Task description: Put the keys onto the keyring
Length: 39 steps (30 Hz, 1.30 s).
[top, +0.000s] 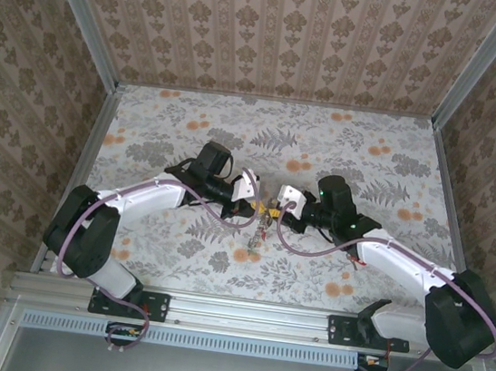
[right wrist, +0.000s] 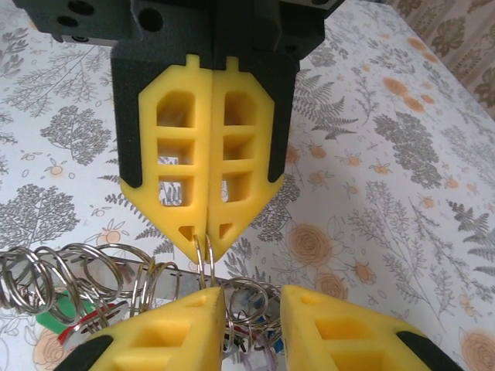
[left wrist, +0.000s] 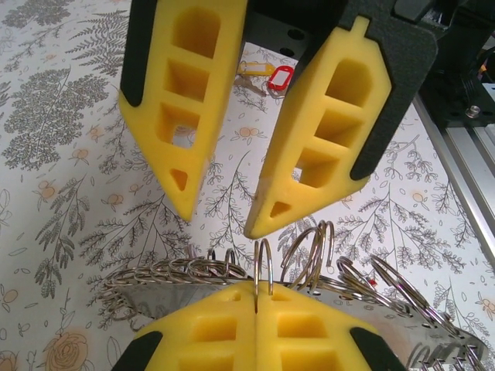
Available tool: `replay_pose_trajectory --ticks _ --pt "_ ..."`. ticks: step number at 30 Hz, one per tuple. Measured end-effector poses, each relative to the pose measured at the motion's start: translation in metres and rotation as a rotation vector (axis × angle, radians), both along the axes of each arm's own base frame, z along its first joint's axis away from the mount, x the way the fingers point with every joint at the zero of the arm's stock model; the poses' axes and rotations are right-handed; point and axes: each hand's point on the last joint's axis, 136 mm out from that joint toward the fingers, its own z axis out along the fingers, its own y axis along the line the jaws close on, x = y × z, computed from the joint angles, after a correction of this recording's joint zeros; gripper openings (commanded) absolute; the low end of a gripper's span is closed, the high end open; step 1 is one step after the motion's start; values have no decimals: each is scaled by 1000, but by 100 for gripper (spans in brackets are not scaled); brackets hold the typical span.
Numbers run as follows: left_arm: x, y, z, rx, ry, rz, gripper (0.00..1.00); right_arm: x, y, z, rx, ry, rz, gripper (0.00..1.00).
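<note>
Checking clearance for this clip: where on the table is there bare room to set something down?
Bare: the far strip of the table along the back wall, and both far corners. Crowded: the centre, where the left gripper and right gripper meet at the keyring.

Clamped on one upright loop of the keyring (left wrist: 186,272) with left gripper (left wrist: 257,287); just above, right gripper (left wrist: 223,222), jaws parted; beyond, red and yellow keys (left wrist: 281,78) on floral table (left wrist: 69,178)

R fingers (left wrist: 288,158) close ahead; sides free
</note>
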Motion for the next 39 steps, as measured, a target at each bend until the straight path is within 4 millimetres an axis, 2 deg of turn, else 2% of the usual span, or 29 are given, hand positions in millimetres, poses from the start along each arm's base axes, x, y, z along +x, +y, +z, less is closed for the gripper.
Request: replay_pose_trajectory --ticks 17,22,29,31,37,39 --pt "-4 0 -4 23 47 -11 0 -10 0 -8 -54 47 46 29" --pt "-4 -2 -1 19 42 -15 0 -12 1 -4 -47 41 51 30" --pt "-9 -4 -2 24 47 -29 0 -13 3 -2 -29 53 44 22" --pt "-10 -4 -2 27 50 -31 0 -14 4 -2 -30 53 47 17" --pt "-10 -6 -1 30 52 -37 0 -16 5 -3 -35 59 54 15" --pt "-12 -7 -1 31 53 -41 0 -18 5 -5 -41 62 59 7"
